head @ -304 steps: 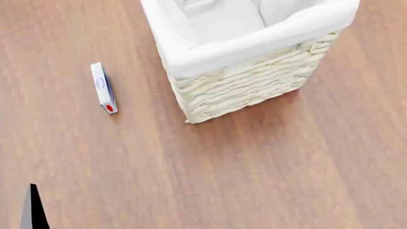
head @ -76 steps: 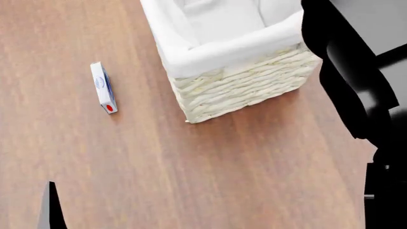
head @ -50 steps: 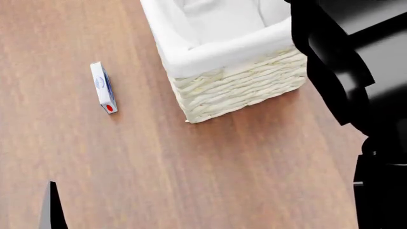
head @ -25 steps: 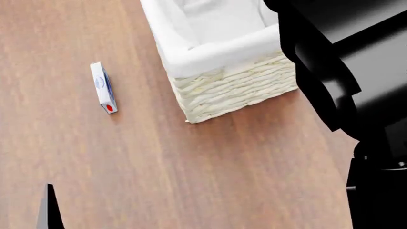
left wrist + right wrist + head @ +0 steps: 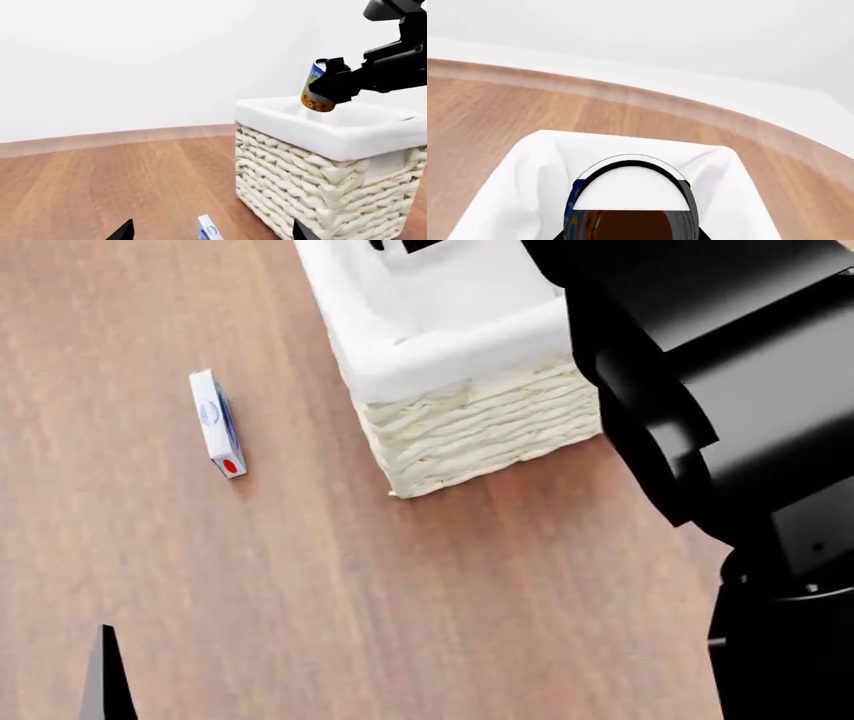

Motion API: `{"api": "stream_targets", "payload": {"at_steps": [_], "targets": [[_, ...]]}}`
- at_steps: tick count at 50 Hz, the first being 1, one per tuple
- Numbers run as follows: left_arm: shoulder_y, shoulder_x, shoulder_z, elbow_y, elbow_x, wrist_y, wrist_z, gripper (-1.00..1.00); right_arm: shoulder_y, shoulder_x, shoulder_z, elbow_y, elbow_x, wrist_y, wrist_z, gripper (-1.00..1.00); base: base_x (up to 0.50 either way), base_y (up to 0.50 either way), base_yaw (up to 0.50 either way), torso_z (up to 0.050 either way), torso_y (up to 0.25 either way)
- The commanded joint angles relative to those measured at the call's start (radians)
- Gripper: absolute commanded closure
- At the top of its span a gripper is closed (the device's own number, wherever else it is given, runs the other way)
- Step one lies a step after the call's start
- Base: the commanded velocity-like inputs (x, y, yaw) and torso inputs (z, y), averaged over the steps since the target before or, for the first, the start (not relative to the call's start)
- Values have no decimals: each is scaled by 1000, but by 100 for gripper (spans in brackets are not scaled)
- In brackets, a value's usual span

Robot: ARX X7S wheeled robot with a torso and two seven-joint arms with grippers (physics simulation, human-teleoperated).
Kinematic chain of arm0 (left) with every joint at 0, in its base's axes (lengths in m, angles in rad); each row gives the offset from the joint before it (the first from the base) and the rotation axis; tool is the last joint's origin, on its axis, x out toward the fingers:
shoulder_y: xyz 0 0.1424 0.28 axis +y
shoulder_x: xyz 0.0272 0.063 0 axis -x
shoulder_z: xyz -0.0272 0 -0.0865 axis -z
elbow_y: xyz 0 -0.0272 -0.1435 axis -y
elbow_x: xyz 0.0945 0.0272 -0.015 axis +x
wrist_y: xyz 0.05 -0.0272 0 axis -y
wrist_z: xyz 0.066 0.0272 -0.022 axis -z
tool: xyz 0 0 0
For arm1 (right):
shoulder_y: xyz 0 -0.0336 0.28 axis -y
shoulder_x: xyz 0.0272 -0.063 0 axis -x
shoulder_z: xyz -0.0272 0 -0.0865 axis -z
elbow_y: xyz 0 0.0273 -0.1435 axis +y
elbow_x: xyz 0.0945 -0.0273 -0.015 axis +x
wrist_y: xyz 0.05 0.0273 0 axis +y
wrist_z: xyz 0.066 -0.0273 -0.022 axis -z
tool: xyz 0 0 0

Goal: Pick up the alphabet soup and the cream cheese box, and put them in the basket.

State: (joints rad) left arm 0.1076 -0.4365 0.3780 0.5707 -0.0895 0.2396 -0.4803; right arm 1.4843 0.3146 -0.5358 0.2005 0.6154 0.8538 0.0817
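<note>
Now right hand [image 5: 331, 86] grips alphabet soup [image 5: 316, 88] above basket [image 5: 320, 165]: rigid, smooth can, likely slippery; you hold mid-body. Left hand's open and empty.

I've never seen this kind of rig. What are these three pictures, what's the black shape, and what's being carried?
These are simulator renders of a two-armed wheeled robot. One camera sits on its head and looks down; one rides on each arm near its tool. The black bulk in the head view is the right arm. Seen from the left wrist camera, the right tool grips the alphabet soup in the air over the basket. The right wrist camera looks past the can into the liner. The cream cheese box lies on the wooden surface beside the basket, untouched. The left tool's dark tips are spread apart, empty.
</note>
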Motion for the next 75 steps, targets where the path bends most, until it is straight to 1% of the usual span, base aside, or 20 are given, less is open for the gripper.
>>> {"api": "stream_targets", "payload": {"at_steps": [1,5,6,25,26,40,54,61,62,64,67,71,72,73,74,75], "targets": [[0,-3,1,-1,1,-4,-4,-100,-7,-1,-10,5,-38,-21,-21,100,0,0,0,0,0],[0,-3,1,-4,2,-1,-5,-100,9,-7,-15,22,-40,-17,-26,100,0,0,0,0,3],[0,-3,1,-2,1,-2,-5,-100,-15,-1,-17,6,-41,-26,-21,100,0,0,0,0,0],[-1,-5,8,-3,2,-1,-8,-100,-20,3,-25,4,-40,-25,-20,100,0,0,0,1,1],[-4,-5,7,-7,3,-2,-8,-100,-16,3,-24,5,-41,-24,-18,-100,0,0,0,0,0],[-1,-9,6,1,2,-3,-13,-100,-8,7,-28,2,-42,-21,-15,-100,0,0,0,0,0],[1,-12,11,7,4,-4,-15,-100,-9,28,-2,-95,-14,15,19,-100,0,0,0,0,0],[-4,-11,14,2,5,-7,-15,-100,-4,60,32,-252,17,54,64,-100,0,0,0,0,1],[-5,-11,15,1,3,-6,-14,-100,-9,63,60,-297,53,84,77,-100,0,0,0,0,0],[-8,-10,16,1,3,-9,-14,-100,-14,78,51,-346,41,82,92,-100,0,0,0,0,0],[-10,-8,21,-5,1,-6,-12,-100,-59,95,88,-452,71,103,143,-100,0,0,0,0,0],[-11,-8,24,-7,2,-5,-11,-100,-105,110,114,-525,79,97,183,-100,0,0,0,0,0],[-11,-9,23,-8,2,-5,-12,-100,-133,124,116,-564,65,77,200,-100,0,0,0,0,0],[-11,-9,23,-8,1,-6,-12,-100,-163,122,150,-588,90,79,221,-100,0,0,0,0,0],[-11,-10,21,-9,1,-5,-13,-100,-195,146,133,-637,63,57,230,-100,0,0,0,0,0],[-12,-10,21,-8,0,-8,-13,-100,-217,144,161,-655,90,65,246,-100,0,0,0,0,0]]}}
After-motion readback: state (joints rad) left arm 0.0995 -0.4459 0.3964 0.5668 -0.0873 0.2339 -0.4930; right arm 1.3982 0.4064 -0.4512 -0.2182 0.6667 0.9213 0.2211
